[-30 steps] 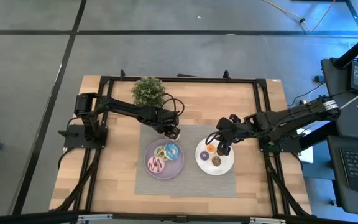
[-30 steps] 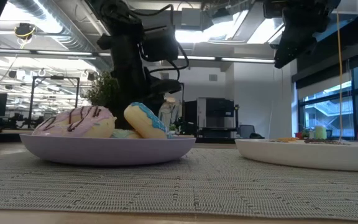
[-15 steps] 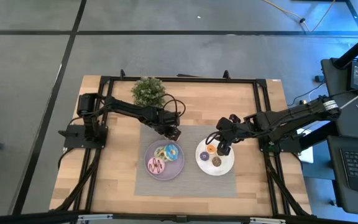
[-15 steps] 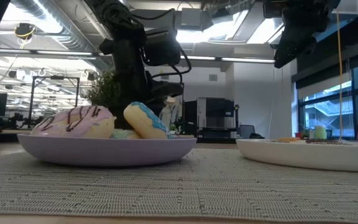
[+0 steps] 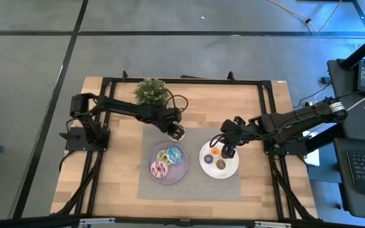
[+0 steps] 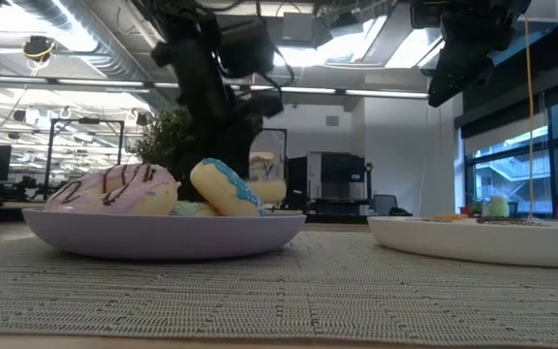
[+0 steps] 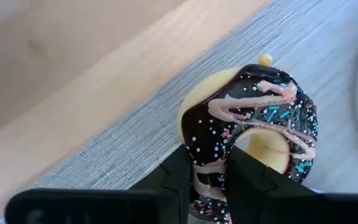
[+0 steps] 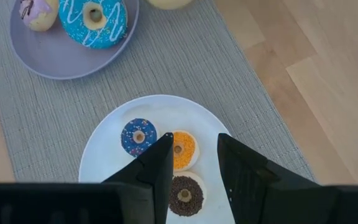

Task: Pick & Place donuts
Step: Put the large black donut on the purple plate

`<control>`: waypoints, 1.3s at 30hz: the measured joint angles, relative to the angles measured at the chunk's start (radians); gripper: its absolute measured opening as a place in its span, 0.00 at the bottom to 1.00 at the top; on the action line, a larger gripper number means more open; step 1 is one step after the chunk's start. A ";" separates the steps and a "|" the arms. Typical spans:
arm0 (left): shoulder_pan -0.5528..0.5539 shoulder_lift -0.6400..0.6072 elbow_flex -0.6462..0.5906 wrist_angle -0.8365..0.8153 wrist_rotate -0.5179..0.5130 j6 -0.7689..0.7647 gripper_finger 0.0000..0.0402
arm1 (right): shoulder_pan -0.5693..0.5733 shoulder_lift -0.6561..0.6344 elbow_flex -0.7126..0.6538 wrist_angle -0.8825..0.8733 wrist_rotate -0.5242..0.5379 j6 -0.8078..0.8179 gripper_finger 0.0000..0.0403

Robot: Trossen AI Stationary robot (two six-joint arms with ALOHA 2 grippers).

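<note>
The left end effector hung over the grey mat near its far edge, clenched on a chocolate-iced donut with pink drizzle and sprinkles; its fingers pinched the ring through the hole. Open mat and bare wood of the tabletop lay around it, with the potted plant close behind toward the far edge. The lilac plate carried a pink donut, a blue donut and a third ring, largely hidden. The right end effector hovered over the white plate, released and empty, above a dark-blue donut, an orange donut and a dark brown donut. In the low view the white plate's contents were barely discernible.
</note>
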 joint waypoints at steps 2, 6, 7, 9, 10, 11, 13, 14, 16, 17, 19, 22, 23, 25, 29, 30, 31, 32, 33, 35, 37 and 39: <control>0.000 -0.029 0.000 0.003 0.004 0.028 0.18 | 0.000 0.000 0.000 -0.001 0.000 0.000 0.32; -0.015 -0.098 0.000 0.020 0.064 0.099 0.18 | 0.000 0.000 0.000 -0.006 0.000 0.000 0.32; -0.026 -0.112 0.000 0.023 0.079 0.118 0.18 | 0.000 0.000 0.000 -0.006 0.000 0.000 0.32; -0.057 -0.141 0.000 0.026 0.098 0.155 0.17 | 0.000 0.000 0.000 -0.006 0.000 0.000 0.32; -0.076 -0.154 0.000 0.028 0.101 0.176 0.17 | 0.000 0.000 0.000 -0.006 0.000 0.000 0.32; -0.097 -0.163 0.000 0.027 0.102 0.196 0.17 | 0.000 0.000 0.000 -0.006 0.000 0.000 0.32; -0.144 -0.175 0.000 0.021 0.101 0.227 0.17 | 0.000 0.000 0.000 -0.005 0.000 0.000 0.32; -0.169 -0.178 0.000 0.020 0.101 0.240 0.17 | 0.000 0.000 0.000 -0.005 0.000 0.000 0.32; -0.225 -0.179 0.000 0.022 0.100 0.267 0.17 | 0.000 0.000 0.000 -0.005 0.000 0.001 0.32; -0.253 -0.179 0.000 0.022 0.093 0.274 0.17 | 0.000 0.000 0.000 -0.005 0.000 0.001 0.32; -0.308 -0.179 0.000 0.026 0.063 0.275 0.17 | 0.000 0.000 0.000 -0.005 0.000 0.001 0.32; -0.368 -0.170 0.000 0.023 -0.019 0.262 0.17 | 0.000 0.000 0.000 -0.003 0.000 0.003 0.32; -0.382 -0.170 0.000 0.022 -0.044 0.251 0.17 | 0.000 0.000 0.000 0.000 0.000 0.003 0.32; -0.402 -0.170 0.000 0.030 -0.088 0.234 0.17 | 0.000 0.000 0.000 0.007 0.000 0.003 0.32; -0.428 -0.164 0.007 0.017 -0.134 0.208 0.17 | 0.000 0.000 0.000 0.012 0.000 0.003 0.32; -0.430 -0.157 0.019 0.012 -0.128 0.198 0.17 | 0.000 0.000 0.000 0.014 0.000 0.003 0.32; -0.430 -0.147 0.036 0.006 -0.118 0.195 0.17 | 0.000 0.000 0.000 0.015 0.000 0.004 0.32; -0.437 -0.135 0.057 -0.020 -0.117 0.201 0.16 | 0.000 0.000 0.000 0.015 0.000 0.004 0.32; -0.442 -0.120 0.086 -0.057 -0.120 0.214 0.16 | 0.000 0.000 0.000 0.016 0.000 0.004 0.32; -0.457 -0.080 0.163 -0.111 -0.145 0.252 0.15 | 0.000 0.000 0.000 0.017 0.000 0.004 0.32; -0.470 -0.035 0.242 -0.183 -0.161 0.273 0.13 | 0.000 0.000 0.000 0.017 0.000 0.007 0.32; -0.475 0.007 0.299 -0.266 -0.163 0.272 0.12 | 0.000 0.000 0.000 0.017 0.000 0.007 0.32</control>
